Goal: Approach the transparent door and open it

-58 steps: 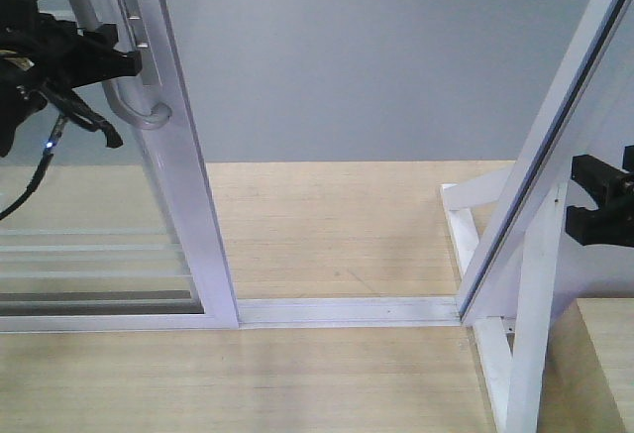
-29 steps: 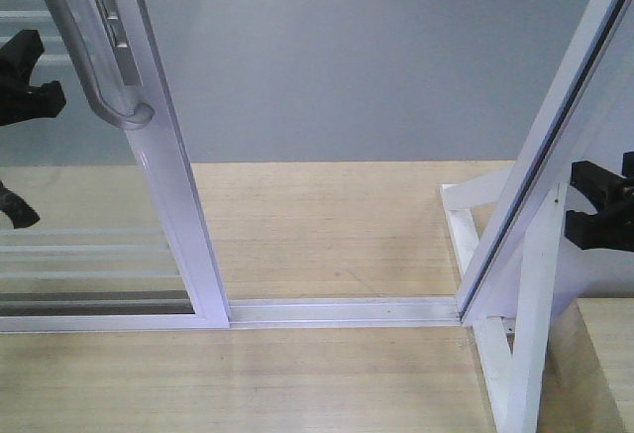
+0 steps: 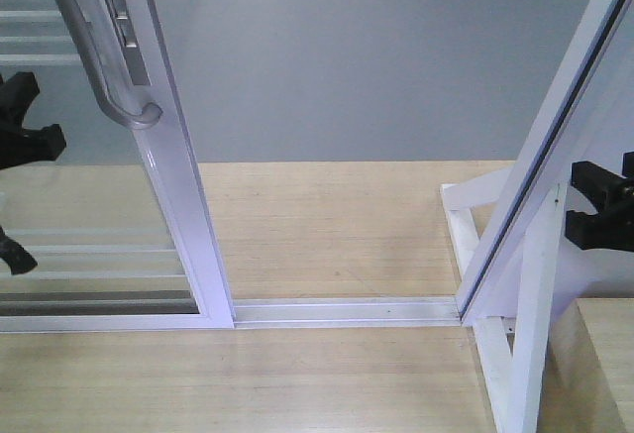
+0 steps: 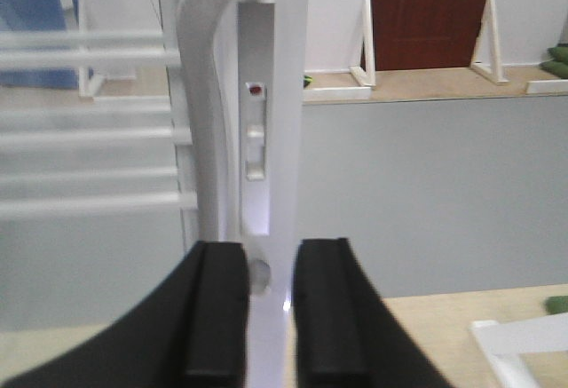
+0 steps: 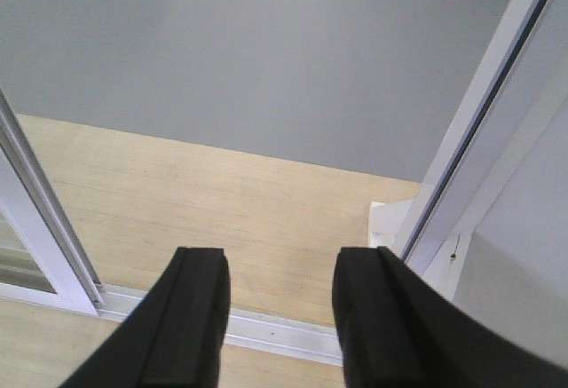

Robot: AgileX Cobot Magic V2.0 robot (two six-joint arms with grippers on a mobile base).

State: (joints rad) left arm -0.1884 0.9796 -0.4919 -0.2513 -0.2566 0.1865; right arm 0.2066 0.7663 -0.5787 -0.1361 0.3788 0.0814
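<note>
Front view: high on the base, tilted down at the floor track (image 3: 347, 309), door (image 3: 163, 146) at left, fixed frame (image 3: 555, 136) at right. Left wrist view: level, very close along its fingers (image 4: 217, 317) at the door stile (image 4: 275, 139) and handle (image 4: 200, 95). Right wrist view: angled down past its fingers (image 5: 195, 317), sharing track (image 5: 284, 326) and frame (image 5: 479, 139) with the front view.

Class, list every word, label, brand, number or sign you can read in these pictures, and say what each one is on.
None: no view shows readable text.
The lock plate on the transparent door bears a small red mark and slots, no letters.
The grey handle, floor track and both grippers are unmarked.
</note>
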